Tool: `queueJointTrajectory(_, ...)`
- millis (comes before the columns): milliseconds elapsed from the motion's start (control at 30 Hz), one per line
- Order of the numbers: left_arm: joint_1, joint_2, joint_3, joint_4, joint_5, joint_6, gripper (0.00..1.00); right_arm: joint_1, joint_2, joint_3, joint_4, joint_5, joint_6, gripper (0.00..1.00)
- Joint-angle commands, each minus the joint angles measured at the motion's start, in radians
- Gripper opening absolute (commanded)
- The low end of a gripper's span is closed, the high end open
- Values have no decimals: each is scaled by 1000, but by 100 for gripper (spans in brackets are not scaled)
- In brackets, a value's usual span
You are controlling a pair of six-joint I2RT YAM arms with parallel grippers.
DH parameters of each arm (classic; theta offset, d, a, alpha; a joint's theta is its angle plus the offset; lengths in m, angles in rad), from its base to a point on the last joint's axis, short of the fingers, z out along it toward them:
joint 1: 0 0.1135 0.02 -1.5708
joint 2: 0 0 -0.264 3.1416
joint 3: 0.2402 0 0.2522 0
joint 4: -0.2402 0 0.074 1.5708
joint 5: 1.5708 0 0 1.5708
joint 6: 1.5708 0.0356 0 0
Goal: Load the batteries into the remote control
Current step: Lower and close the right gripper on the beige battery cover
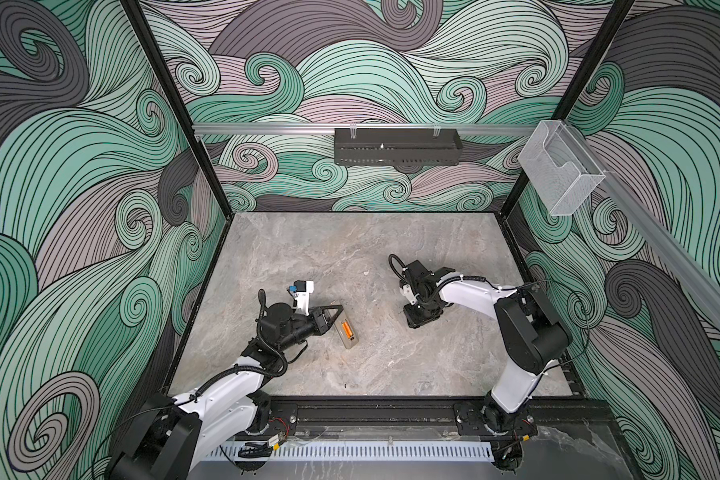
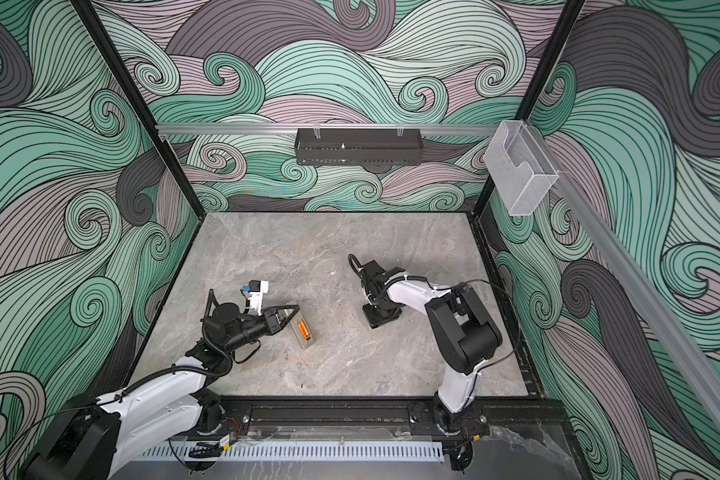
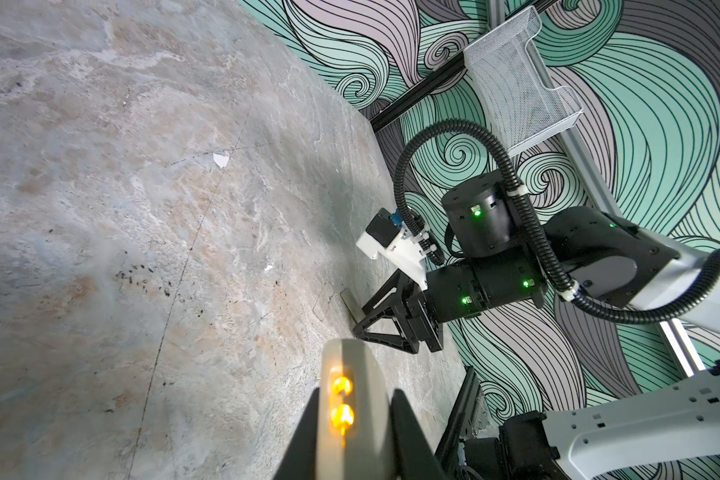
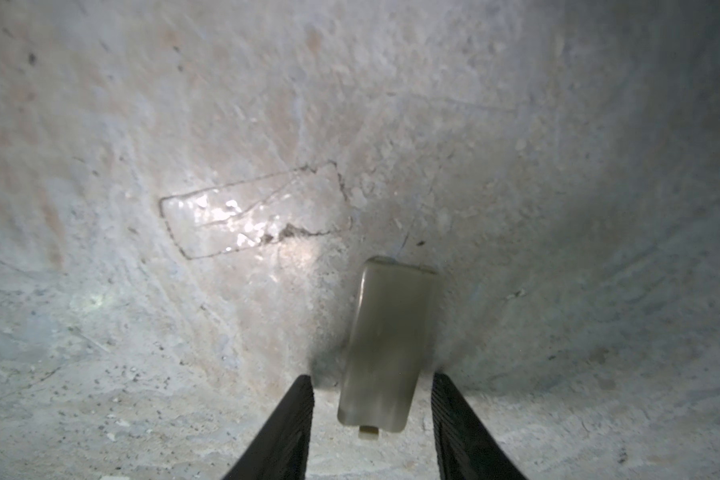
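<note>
In both top views the remote control (image 1: 350, 344) (image 2: 307, 342) is being gripped at one end by the left gripper (image 1: 336, 313) (image 2: 294, 311). Its fingers are closed narrowly on it, and the batteries (image 1: 347, 331) (image 2: 303, 329) are being shown seated in the open bay. Bare marble table (image 1: 391, 249) is lying round the remote, and the right gripper (image 1: 414, 320) (image 2: 375, 322) is being held well to the remote's right.

In the left wrist view the remote (image 3: 368, 380) is being pinched between the dark fingers (image 3: 412, 440), batteries (image 3: 341, 401) facing out, with the right arm (image 3: 599, 245) beyond it.

In the right wrist view the right gripper (image 4: 373, 377) is being held with its fingers apart astride a pale battery cover (image 4: 387, 340), touching neither side, beside a tape patch (image 4: 254, 212).

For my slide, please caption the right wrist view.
Right gripper open around a pale battery cover lying on the table.
</note>
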Motion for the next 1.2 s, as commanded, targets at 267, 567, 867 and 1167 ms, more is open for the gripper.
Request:
queueJointTrajectory(267, 5, -53, -20, 45, 3, 13, 0, 0, 23, 31, -33, 18, 14, 41)
queueJointTrajectory(567, 5, -73, -26, 34, -5, 12, 0, 6, 31, 37, -38, 19, 13, 37)
queueJointTrajectory(867, 6, -76, -17, 30, 0, 12, 0, 29, 38, 45, -43, 33, 7, 33)
queueJointTrajectory(1167, 4, -73, -10, 32, -2, 10, 0, 41, 46, 53, -49, 37, 1, 27)
